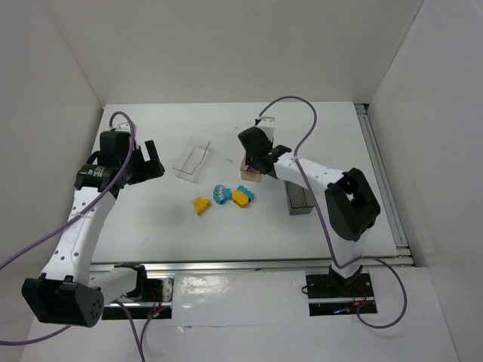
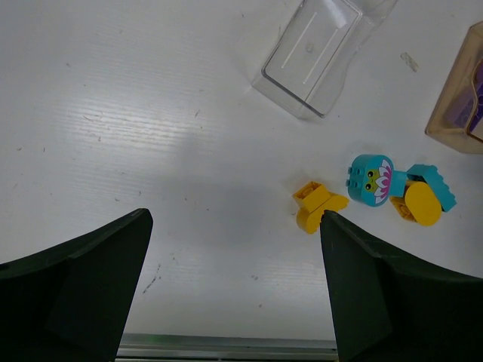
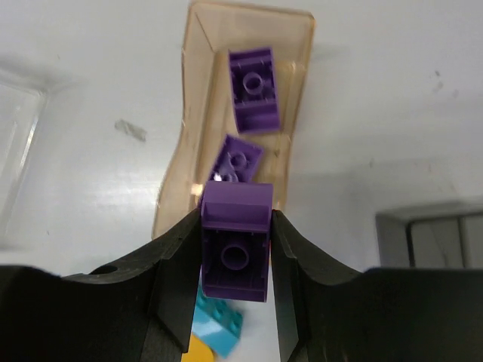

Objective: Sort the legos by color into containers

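Note:
My right gripper [image 3: 236, 217] is shut on a purple lego [image 3: 235, 249], held just above the near end of the tan container [image 3: 198, 128]. Two more purple legos [image 3: 253, 90] [image 3: 238, 160] lie inside that tan container [image 1: 251, 170]. In the middle of the table lie a yellow lego [image 1: 201, 205], a round teal lego with a face [image 1: 219, 194] and a teal-and-yellow lego [image 1: 242, 197]. My left gripper [image 2: 235, 219] hangs open and empty above the table, left of the yellow lego [image 2: 317, 205]. The clear container [image 1: 191, 158] holds nothing. The dark grey container [image 1: 299, 200] stands to the right.
White walls enclose the table on three sides. A metal rail [image 1: 249, 265] runs along the near edge by the arm bases. A small scrap [image 3: 130, 130] lies on the table between the clear and tan containers.

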### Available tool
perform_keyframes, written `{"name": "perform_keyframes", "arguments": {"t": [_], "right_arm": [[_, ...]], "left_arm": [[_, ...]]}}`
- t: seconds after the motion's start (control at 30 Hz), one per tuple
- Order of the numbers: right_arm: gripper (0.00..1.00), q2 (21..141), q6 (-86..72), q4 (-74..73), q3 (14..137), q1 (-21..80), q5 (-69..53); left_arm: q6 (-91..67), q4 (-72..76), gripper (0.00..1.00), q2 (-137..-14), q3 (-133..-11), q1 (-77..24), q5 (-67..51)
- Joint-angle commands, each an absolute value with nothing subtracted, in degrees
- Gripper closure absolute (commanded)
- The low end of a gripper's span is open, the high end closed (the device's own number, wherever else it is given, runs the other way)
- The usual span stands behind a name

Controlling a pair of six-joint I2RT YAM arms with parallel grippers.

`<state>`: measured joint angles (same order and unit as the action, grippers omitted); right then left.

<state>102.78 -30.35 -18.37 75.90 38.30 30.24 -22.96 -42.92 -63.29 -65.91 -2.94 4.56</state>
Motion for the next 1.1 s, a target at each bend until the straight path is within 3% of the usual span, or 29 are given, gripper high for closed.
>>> {"name": "perform_keyframes", "arguments": {"t": [0.0, 0.03, 0.07, 0.17, 0.4, 0.53, 0.7, 1.07], "right_arm": [[0.66, 107.04, -27.07, -14.59, 82.78, 35.87, 28.57], [0.59, 108.36, -26.46, -14.59, 84.53, 35.34, 28.04], [0.33, 108.37, -26.46, -14.59, 85.25, 34.72, 28.04], [0.21, 107.41, -25.84, -15.82, 85.78, 36.02, 28.04], [0.26, 99.41, -25.66, -15.82, 74.54, 46.38, 30.94], [0.27, 99.57, -24.35, -14.05, 72.50, 51.41, 23.57], [0.05, 108.43, -21.36, -20.29, 81.19, 53.53, 22.05], [0.03, 117.15, -19.60, -25.75, 89.03, 52.29, 18.37]], "left_arm": [[-24.43, -42.37, 0.00, -62.50, -66.45, -2.99, 3.25], [-24.43, -42.36, 0.00, -61.79, -66.45, -2.99, 3.25], [-24.43, -42.36, 0.00, -61.79, -66.45, -2.99, 3.25], [-24.43, -42.36, 0.00, -61.26, -66.45, -2.99, 3.25], [-24.43, -41.31, 0.05, -62.93, -64.69, -2.99, 1.49], [-25.05, -41.31, 0.07, -62.93, -63.28, -2.99, 0.89], [-25.05, -41.31, 0.07, -62.40, -62.75, -2.99, 0.88], [-25.05, -40.78, 0.07, -62.93, -62.75, -2.99, -0.26]]}}
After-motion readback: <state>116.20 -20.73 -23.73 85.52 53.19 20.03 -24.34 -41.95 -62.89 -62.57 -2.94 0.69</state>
